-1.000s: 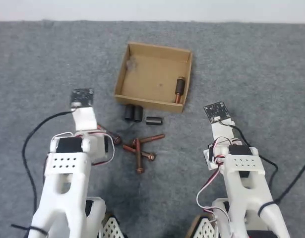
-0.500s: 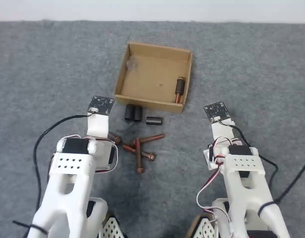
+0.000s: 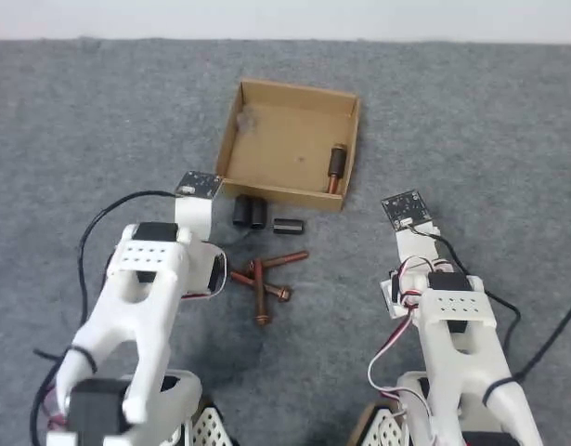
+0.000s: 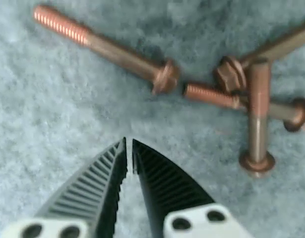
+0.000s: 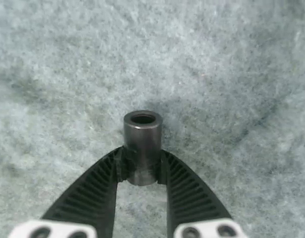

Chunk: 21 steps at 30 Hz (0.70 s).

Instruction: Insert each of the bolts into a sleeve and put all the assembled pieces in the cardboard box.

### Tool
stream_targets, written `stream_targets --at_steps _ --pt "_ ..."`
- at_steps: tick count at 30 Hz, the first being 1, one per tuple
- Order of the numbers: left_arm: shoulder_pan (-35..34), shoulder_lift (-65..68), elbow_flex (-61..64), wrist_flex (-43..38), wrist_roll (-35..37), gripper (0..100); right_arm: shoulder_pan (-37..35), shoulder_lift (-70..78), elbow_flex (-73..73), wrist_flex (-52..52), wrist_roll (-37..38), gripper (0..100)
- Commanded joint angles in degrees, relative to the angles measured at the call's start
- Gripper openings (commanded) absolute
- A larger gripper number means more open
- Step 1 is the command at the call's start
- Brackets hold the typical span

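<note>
Left end effector: ribbed black jaws almost pressed together with a hairline slit between them, gripping nothing, over grey felt just short of the bolts.
Right end effector: clamped on the lower half of a dark sleeve, a short smooth tube with its open bore visible.
Hard to see: the white left arm overlaps the edge of the bolt cluster in the high view; one bolt shaft runs off the left wrist picture.
Cardboard box: shallow and open-topped, holding one assembled piece, a copper bolt in a black sleeve, along the wall nearer the right arm.
Loose bolts: copper-coloured, with threaded tips and flanged heads, lying crossed near the box.
Loose sleeves: three black tubes between box and bolts, two of them touching.
Bench: fuzzy grey felt.
</note>
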State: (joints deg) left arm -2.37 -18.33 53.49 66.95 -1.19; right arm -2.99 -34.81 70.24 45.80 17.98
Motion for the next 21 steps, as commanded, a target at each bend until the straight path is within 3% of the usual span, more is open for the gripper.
stream_targets --at_steps 1,8,15,21 --pt "2.29 3.52 -3.12 -6.07 -0.62 1 0.40 -2.42 -0.26 -0.48 1.14 0.7" --pt "6.15 10.37 -3.12 -17.05 -0.53 1 0.31 -2.42 -0.26 -0.48 1.14 0.7" --pt "5.80 11.78 -5.14 -18.46 -0.53 1 0.31 -2.42 -0.26 -0.57 1.14 0.7" --pt "6.24 11.78 -5.05 -24.53 -0.53 1 0.31 -2.42 -0.26 -0.57 1.14 0.7"
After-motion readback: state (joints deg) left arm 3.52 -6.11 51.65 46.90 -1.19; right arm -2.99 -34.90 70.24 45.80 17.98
